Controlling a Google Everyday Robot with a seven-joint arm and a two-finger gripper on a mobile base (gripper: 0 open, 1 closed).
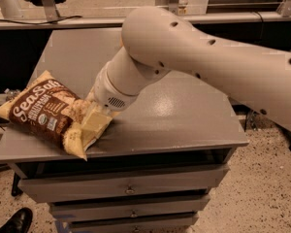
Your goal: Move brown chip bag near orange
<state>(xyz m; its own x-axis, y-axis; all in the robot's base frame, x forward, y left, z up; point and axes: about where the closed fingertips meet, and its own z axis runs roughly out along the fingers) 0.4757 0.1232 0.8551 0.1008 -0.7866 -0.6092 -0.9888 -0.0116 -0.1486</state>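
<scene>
1. Brown in front and pale at the ends: saw the brown chip bag [43, 113] lying flat on the left front part of the grey cabinet top [184, 115].
2. Saw its long side run from far-left to near-right, with the "Sea Salt" words at the far-left end.
3. Saw one corner poke out over the left edge and another reach the front edge; saw lots of bare top to the right.
4. Found the gripper [103, 113] at the bag's pale near-right end, in view at the end of the white arm [194, 47]; could not tell if open or closed.
</scene>
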